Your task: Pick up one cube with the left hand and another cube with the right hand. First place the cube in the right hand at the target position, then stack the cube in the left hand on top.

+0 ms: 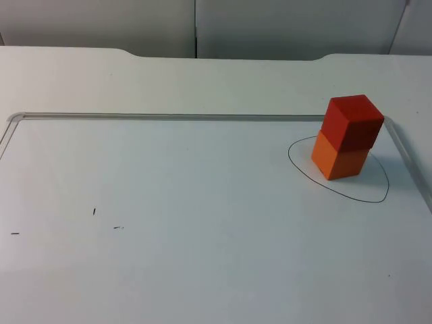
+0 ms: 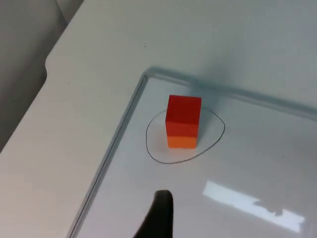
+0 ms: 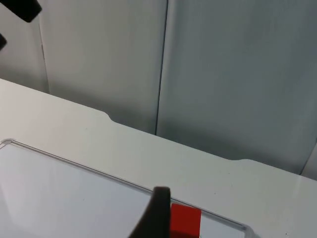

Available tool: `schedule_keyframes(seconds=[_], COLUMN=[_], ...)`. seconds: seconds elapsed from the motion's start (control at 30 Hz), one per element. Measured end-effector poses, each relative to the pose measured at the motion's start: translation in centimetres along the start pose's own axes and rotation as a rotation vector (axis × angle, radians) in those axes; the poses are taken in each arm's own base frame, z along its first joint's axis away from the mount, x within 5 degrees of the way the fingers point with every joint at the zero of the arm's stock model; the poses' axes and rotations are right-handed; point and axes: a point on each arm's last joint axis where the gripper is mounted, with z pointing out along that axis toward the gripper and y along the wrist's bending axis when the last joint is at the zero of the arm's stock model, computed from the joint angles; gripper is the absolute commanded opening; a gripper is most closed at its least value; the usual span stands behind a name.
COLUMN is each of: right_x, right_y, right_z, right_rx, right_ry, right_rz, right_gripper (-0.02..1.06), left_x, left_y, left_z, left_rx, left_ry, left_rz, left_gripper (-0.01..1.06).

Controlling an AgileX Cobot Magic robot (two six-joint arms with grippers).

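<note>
1. A white table [image 1: 202, 74] ends at a grey partition wall [image 1: 196, 23]; a clear sheet [image 1: 169, 202] with a raised edge lies on it.
2. A drawn ring [image 1: 378, 196] marks the sheet.
3. Inside the ring, a red cube [image 1: 352, 120] sits squarely on an orange cube [image 1: 341, 160].
4. The left gripper's fingertip [image 2: 159, 215] hangs short of the stack, apart from it; whether the jaws are released or clenched I cannot tell.
5. The right gripper's fingertip [image 3: 154, 213] shows just beside the red cube; jaw state cannot be told.
</note>
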Motion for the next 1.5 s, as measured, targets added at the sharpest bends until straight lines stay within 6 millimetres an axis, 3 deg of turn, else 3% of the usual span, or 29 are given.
schedule_keyframes(seconds=[0.3,0.43,0.57,0.73,0.77,0.9,1.27,1.5], right_x=[0.0,0.1,0.1,0.1,0.1,0.1,0.3,0.4], right_y=[0.2,0.2,0.2,0.2,0.2,0.3,0.4,0.4], right_z=[0.0,0.0,0.0,0.0,0.0,0.0,0.0,0.0], right_rx=[-0.017,-0.018,-0.02,-0.023,-0.023,-0.034,-0.041,-0.045], right_ry=[0.003,0.006,0.007,0.011,0.011,0.012,0.029,0.04], right_rz=[-0.012,-0.014,-0.015,-0.011,-0.011,-0.007,-0.009,-0.019], right_gripper=[0.81,0.81,0.81,0.81,0.81,0.81,0.81,0.81], left_x=[0.9,2.4,4.4,8.7,8.7,12.4,18.3,21.6], left_y=[-2.0,-3.2,-4.2,-6.2,-6.2,-8.2,-12.2,-14.5], left_z=[-4.4,-6.5,-7.7,-8.6,-8.6,-9.7,-13.2,-14.2], left_rx=[-0.063,-0.139,-0.215,-0.309,-0.309,-0.377,-0.495,-0.519], left_ry=[-0.002,-0.012,-0.028,-0.047,-0.047,-0.069,-0.175,-0.21], left_rz=[0.003,-0.013,-0.039,-0.119,-0.119,-0.193,-0.246,-0.252], left_gripper=[0.8,0.8,0.8,0.8,0.8,0.8,0.8,0.8])
